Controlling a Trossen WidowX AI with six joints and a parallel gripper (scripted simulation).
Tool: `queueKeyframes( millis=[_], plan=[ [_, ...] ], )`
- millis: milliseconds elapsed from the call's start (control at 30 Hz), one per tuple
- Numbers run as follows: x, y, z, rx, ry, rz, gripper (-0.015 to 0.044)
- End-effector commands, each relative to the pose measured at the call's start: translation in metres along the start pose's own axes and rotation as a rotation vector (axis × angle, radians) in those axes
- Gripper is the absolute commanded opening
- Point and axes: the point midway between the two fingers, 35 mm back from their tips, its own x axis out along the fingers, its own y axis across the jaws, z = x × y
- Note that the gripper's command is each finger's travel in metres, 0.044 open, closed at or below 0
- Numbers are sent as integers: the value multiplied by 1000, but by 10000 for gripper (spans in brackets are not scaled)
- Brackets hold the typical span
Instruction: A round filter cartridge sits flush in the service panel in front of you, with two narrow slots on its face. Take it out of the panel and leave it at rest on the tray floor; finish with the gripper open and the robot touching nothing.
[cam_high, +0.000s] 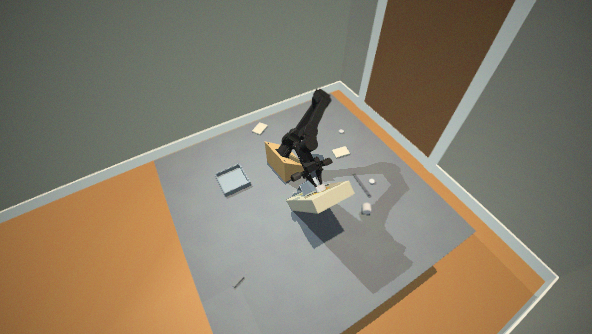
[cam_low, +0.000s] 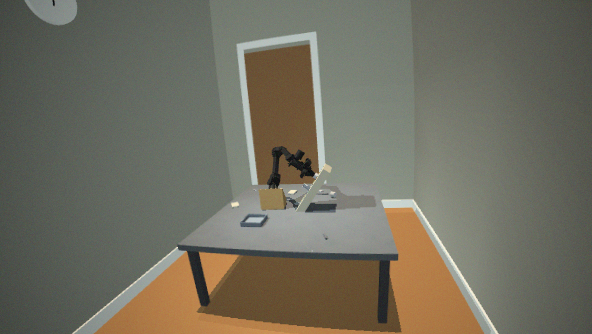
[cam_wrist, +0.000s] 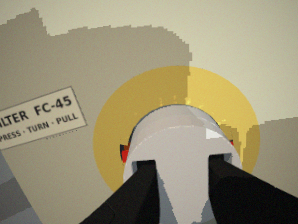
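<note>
The white round filter cartridge (cam_high: 320, 188) (cam_wrist: 175, 142) stands partly out of the tilted cream service panel (cam_high: 335, 196) (cam_low: 314, 190) (cam_wrist: 240, 40). Its side wall shows inside the yellow ring (cam_wrist: 112, 115), with small red parts at its left and right edges. My gripper (cam_high: 318, 184) (cam_low: 315, 175) (cam_wrist: 180, 168) is shut on the cartridge, with its black fingertips in the two face slots. The cartridge's lower part is hidden by the fingers and the frame edge. The blue-grey tray (cam_high: 233, 180) (cam_low: 254, 220) lies on the table away from the panel and holds nothing.
A tan wedge-shaped block (cam_high: 283, 167) (cam_low: 272, 199) stands beside the arm, between the tray and the panel. A white cylinder (cam_high: 366, 208) and a grey rod (cam_high: 361, 185) lie beyond the panel. Cream pads (cam_high: 259, 128) (cam_high: 341, 151) lie near the arm's base.
</note>
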Motion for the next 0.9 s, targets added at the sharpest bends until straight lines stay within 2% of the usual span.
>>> queueKeyframes(
  millis=[0,200,367,867],
  plan=[
    [-23,-3,2,0,-10,-16,0],
    [-45,0,0,-2,-11,-16,0],
    [-45,0,-2,-2,-11,-16,0],
    [-37,-11,-51,-2,-10,-16,0]
  ],
)
